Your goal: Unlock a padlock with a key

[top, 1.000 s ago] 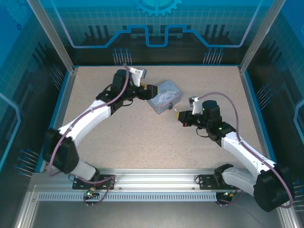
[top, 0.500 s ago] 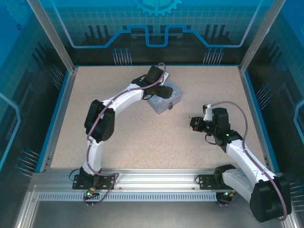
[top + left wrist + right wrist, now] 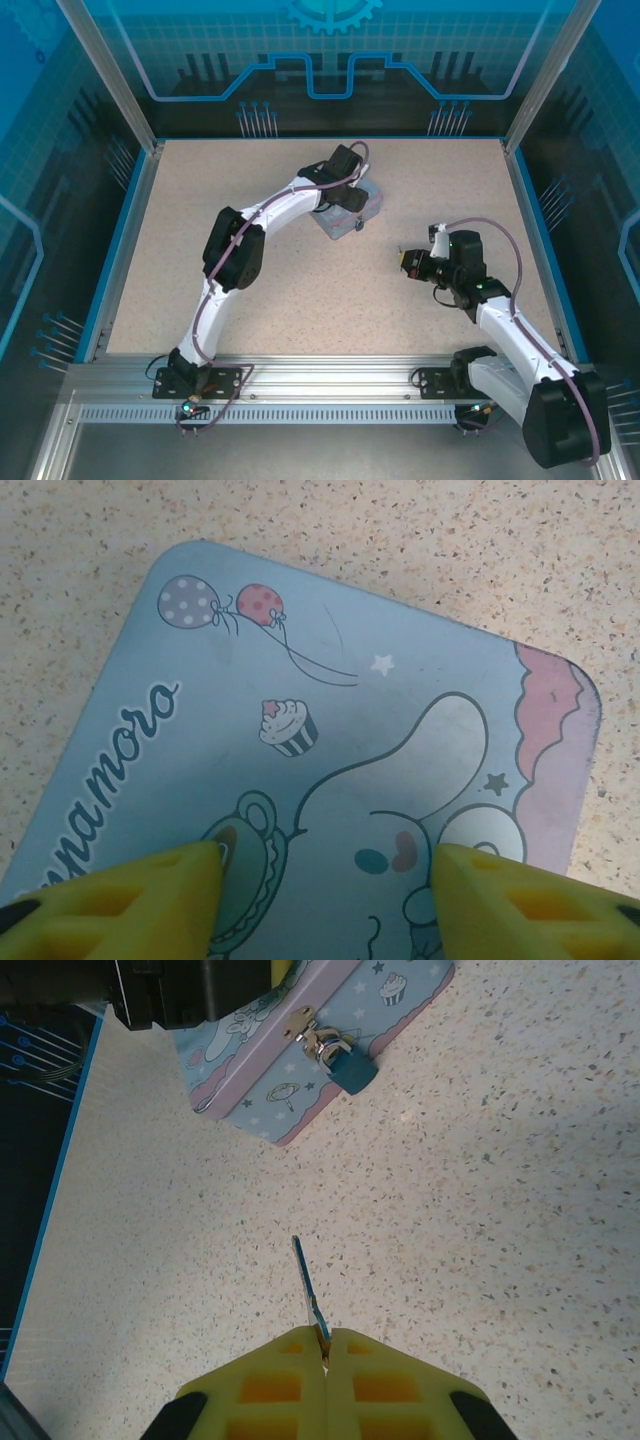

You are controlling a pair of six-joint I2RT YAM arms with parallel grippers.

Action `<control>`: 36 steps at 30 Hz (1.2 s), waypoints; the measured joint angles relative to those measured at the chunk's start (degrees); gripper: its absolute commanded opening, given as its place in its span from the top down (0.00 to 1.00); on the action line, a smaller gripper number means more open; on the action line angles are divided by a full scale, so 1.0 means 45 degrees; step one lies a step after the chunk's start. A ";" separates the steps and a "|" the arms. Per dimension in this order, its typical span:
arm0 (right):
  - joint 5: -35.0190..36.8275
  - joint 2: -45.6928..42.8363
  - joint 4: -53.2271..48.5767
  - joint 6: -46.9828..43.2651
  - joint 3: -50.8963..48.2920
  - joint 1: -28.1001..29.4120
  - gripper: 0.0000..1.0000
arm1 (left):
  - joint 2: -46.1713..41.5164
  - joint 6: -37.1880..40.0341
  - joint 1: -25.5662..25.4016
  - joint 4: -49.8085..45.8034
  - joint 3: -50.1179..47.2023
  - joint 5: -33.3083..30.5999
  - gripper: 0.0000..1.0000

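Note:
The small teal padlock [image 3: 349, 1067] hangs by its metal shackle from the clasp of the pale-blue cartoon tin [image 3: 300, 1035], at the tin's near side [image 3: 357, 226]. My right gripper [image 3: 325, 1345] is shut on the thin key [image 3: 306, 1285], whose blade sticks out forward toward the padlock, well short of it. In the top view that gripper [image 3: 407, 263] sits right of the tin. My left gripper [image 3: 325, 875] is open just above the tin's lid [image 3: 340, 760], yellow fingers [image 3: 150, 895] on either side of the rabbit print, and covers the tin from above [image 3: 345, 190].
The tin [image 3: 350, 212] lies on the speckled tabletop [image 3: 300, 290] toward the back centre. Blue walls and metal posts ring the table. The left arm stretches diagonally across the left half; the right arm lies along the right side.
The left arm swung in over the tin and came down close to its lid. The right gripper with the key drew back slightly to the right.

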 measured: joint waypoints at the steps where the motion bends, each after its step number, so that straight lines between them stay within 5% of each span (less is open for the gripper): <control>1: -0.0073 0.0121 0.0024 0.0000 0.0000 -0.0024 1.00 | -0.0141 0.0034 -0.0005 0.0267 -0.0316 -0.0024 0.44; 25: -0.1030 0.1821 0.0782 0.0141 0.0015 0.0301 1.00 | -0.5867 0.1627 -0.0243 0.4789 -0.9782 0.1098 0.50; 36: -0.0583 0.3274 0.0923 0.0015 0.1205 0.1234 1.00 | -0.7291 0.1345 -0.0243 0.3716 -1.0025 0.1749 0.28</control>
